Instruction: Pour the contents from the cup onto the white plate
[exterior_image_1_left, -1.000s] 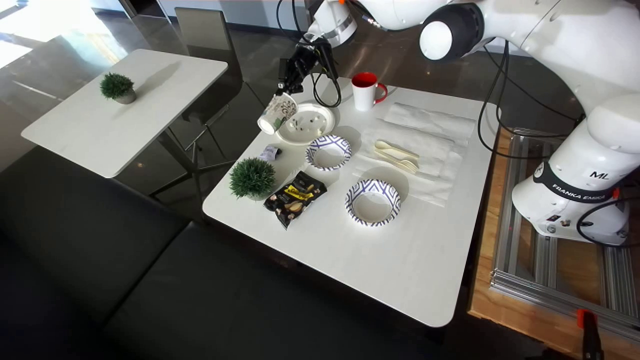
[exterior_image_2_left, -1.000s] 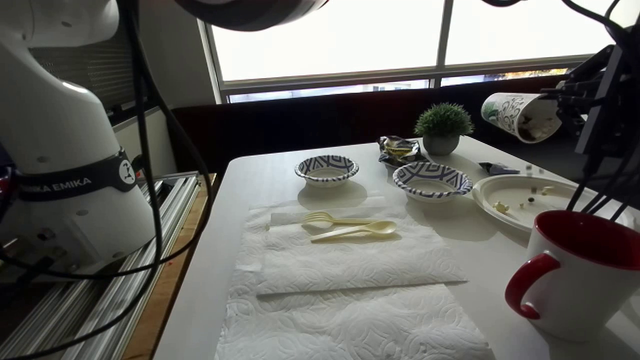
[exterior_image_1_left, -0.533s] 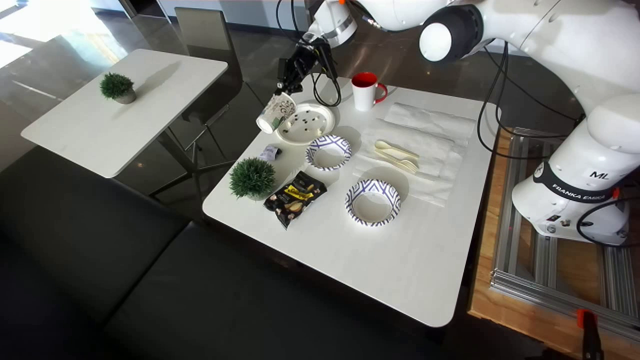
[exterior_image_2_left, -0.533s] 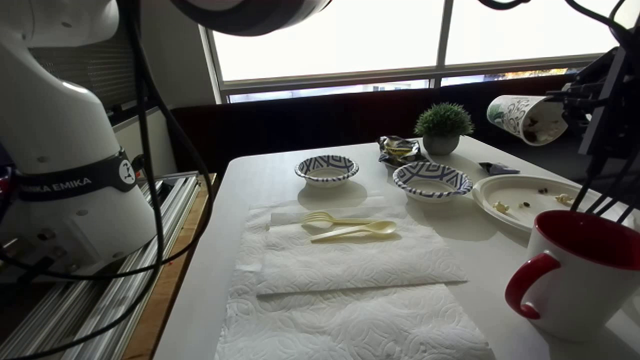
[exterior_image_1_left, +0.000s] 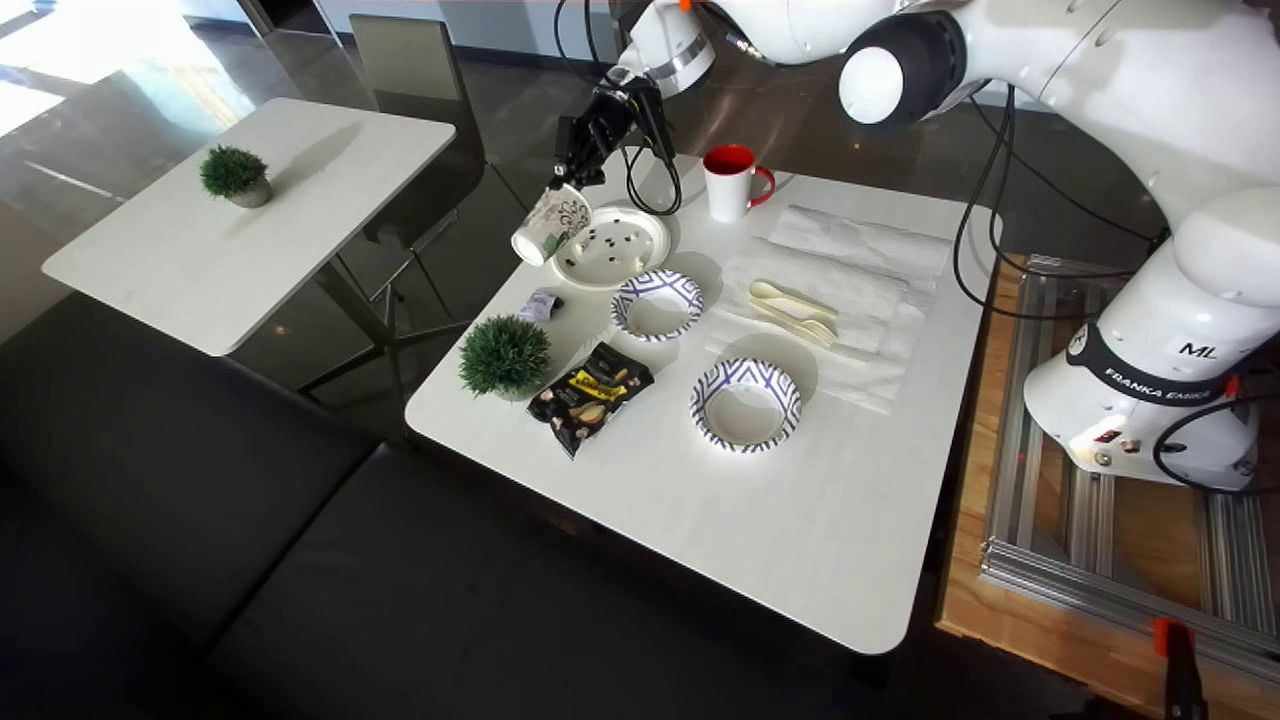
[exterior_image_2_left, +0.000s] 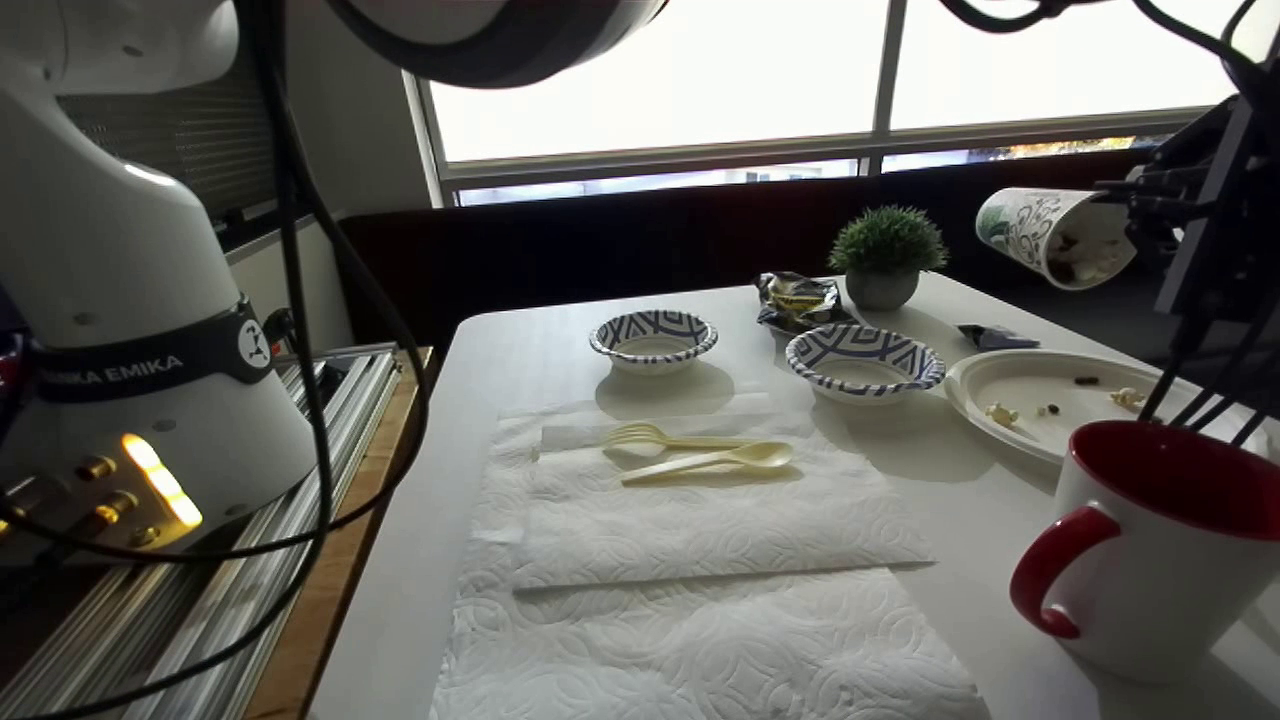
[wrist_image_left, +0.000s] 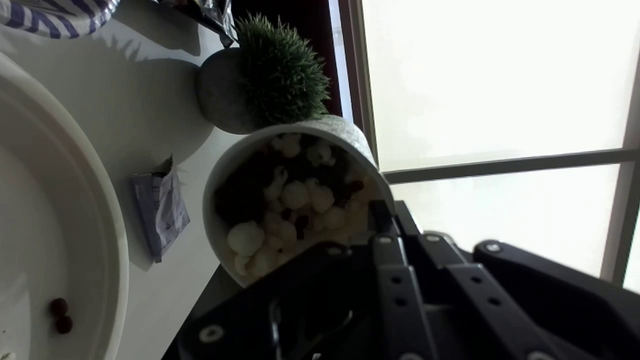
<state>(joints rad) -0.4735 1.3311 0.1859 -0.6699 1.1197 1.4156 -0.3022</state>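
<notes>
The fingers (wrist_image_left: 390, 250) pinch the patterned paper cup (exterior_image_1_left: 552, 226) by its rim. A sudden steeper tilt could throw its popcorn (wrist_image_left: 295, 195) past the white plate (exterior_image_1_left: 602, 264) below the fingers.

Bench (exterior_image_1_left: 800, 540): red-and-white mug (exterior_image_1_left: 727, 192) upright near white paper towels (exterior_image_2_left: 720, 540); pale fork (exterior_image_2_left: 690, 442) and spoon (exterior_image_2_left: 720, 459) on the towels, heads opposite ways. Two blue-patterned bowls (exterior_image_1_left: 745, 415), apart. Black snack bag (exterior_image_1_left: 590, 396) just beside potted plant (exterior_image_1_left: 505, 355), small packet (wrist_image_left: 162, 212) near the plant too. Second bench (exterior_image_1_left: 190, 270) carries another potted plant (exterior_image_1_left: 235, 176), gray chair (exterior_image_1_left: 405, 65) close by. Black seat (exterior_image_1_left: 450, 600) along the bench edge. Bright window (exterior_image_2_left: 650, 100) in an exterior view.
</notes>
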